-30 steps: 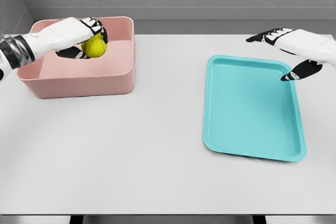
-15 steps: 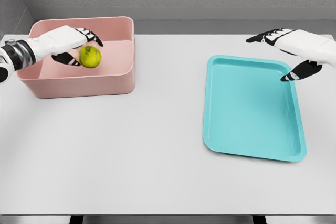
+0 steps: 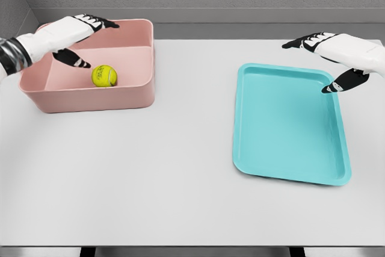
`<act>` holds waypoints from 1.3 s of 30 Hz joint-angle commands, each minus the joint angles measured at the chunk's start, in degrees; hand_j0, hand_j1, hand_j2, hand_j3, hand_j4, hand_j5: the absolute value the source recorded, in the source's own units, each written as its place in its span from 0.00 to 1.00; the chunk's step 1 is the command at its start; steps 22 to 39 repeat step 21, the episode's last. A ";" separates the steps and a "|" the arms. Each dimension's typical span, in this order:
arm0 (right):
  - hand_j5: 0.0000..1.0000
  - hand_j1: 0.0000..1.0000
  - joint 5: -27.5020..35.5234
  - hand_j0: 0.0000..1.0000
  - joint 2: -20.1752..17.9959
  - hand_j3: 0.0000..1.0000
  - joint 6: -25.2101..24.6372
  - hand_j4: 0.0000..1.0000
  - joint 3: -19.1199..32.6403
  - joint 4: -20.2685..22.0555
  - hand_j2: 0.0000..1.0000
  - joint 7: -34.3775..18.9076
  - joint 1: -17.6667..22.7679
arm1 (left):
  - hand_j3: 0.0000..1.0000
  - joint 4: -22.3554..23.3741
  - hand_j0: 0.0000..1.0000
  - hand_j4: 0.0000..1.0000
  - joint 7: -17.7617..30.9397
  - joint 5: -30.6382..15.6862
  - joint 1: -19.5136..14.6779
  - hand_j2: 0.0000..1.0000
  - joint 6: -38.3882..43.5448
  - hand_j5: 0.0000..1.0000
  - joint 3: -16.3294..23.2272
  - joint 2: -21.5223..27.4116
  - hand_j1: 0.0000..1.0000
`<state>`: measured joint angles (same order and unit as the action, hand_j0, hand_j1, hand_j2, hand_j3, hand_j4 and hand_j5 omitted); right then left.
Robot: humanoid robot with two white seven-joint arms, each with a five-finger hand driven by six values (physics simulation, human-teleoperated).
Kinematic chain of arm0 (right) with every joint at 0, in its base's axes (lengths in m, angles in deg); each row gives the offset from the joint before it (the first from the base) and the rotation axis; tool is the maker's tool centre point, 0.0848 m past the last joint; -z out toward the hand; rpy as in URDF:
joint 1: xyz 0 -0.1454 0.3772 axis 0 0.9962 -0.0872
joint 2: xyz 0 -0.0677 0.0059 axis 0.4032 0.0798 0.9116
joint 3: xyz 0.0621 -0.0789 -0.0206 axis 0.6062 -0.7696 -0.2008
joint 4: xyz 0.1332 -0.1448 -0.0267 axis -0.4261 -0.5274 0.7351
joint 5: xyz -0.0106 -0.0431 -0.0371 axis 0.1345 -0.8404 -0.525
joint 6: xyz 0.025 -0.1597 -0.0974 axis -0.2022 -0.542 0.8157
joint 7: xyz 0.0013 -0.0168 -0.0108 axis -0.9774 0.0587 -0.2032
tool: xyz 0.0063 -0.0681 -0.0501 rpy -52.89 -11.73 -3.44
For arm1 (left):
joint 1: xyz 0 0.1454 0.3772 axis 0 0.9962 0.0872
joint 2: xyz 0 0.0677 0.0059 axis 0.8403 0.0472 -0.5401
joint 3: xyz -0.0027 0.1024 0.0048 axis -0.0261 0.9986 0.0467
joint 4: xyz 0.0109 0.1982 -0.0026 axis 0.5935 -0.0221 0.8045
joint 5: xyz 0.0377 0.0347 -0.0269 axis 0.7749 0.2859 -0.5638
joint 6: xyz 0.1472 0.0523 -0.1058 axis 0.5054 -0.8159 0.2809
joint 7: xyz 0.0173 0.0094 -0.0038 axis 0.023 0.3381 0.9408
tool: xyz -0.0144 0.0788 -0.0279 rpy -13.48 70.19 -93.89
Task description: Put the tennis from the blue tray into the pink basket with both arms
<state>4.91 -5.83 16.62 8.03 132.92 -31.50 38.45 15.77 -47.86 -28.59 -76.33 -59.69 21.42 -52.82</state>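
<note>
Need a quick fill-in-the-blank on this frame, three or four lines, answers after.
1. The tennis ball lies inside the pink ____.
2. The left hand hovers over the basket with fingers ____, holding nothing.
3. The blue tray holds ____ objects.
4. The right hand hangs over the tray's far ____ corner.

Missing words: basket; open; no; right

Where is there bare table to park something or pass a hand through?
Free: the table between pink basket and blue tray, and the strip along the near edge. Crowded: basket, holding the tennis ball, under the left hand; right hand by the tray's far corner.
</note>
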 commanded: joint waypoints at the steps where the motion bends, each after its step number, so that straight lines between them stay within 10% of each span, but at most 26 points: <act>1: 1.00 1.00 0.17 1.00 -0.06 1.00 -0.06 1.00 0.04 0.01 1.00 0.03 0.00 | 1.00 -0.51 1.00 1.00 -0.06 -4.36 0.00 1.00 0.11 1.00 -0.26 1.18 1.00; 8: 1.00 1.00 0.17 1.00 0.03 1.00 -0.06 1.00 0.04 0.01 1.00 0.03 0.00 | 1.00 -0.33 1.00 1.00 0.38 -7.00 4.48 1.00 0.11 1.00 -5.88 3.64 1.00; 39: 1.00 1.00 0.17 1.00 -0.06 1.00 -0.06 1.00 0.04 0.01 1.00 0.03 0.00 | 1.00 -0.15 1.00 1.00 0.47 -6.92 5.10 1.00 0.11 1.00 -5.53 3.64 1.00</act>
